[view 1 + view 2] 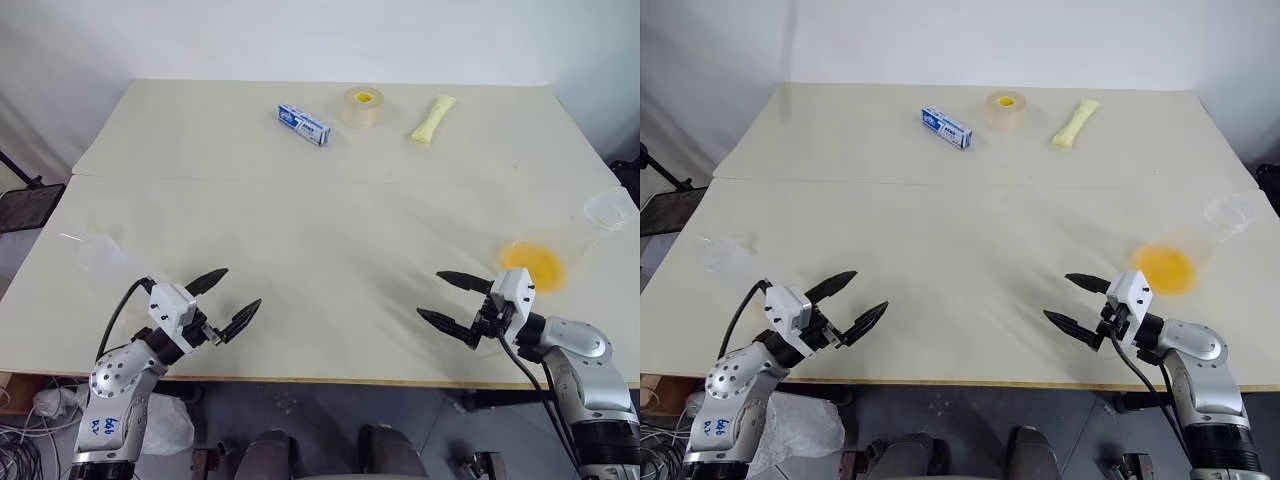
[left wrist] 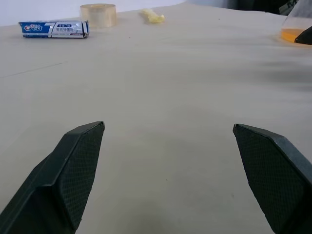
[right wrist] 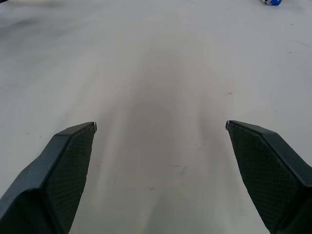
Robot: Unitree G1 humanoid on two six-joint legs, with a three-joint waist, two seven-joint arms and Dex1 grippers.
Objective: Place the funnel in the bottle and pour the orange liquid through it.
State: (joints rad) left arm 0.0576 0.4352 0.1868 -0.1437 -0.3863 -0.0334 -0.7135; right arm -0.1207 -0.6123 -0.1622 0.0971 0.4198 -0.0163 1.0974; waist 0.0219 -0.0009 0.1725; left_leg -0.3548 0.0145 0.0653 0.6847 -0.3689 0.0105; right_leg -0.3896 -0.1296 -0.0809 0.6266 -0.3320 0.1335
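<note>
The clear conical bottle (image 1: 572,240) stands at the table's right edge. The orange liquid (image 1: 533,266) is pooled in its wide base. A clear wide rim at its top looks like the funnel (image 1: 608,212) seated in the neck. My right gripper (image 1: 430,294) is open and empty near the front edge, a little to the left of the bottle and apart from it. My left gripper (image 1: 240,288) is open and empty at the front left. The bottle's base with the liquid (image 2: 291,34) also shows in the left wrist view.
A clear cup (image 1: 100,258) that looks empty stands at the left edge beside my left arm. At the back lie a blue box (image 1: 303,125), a yellowish tape roll (image 1: 363,107) and a pale yellow wrapped stick (image 1: 433,118). A seam (image 1: 330,181) crosses the table.
</note>
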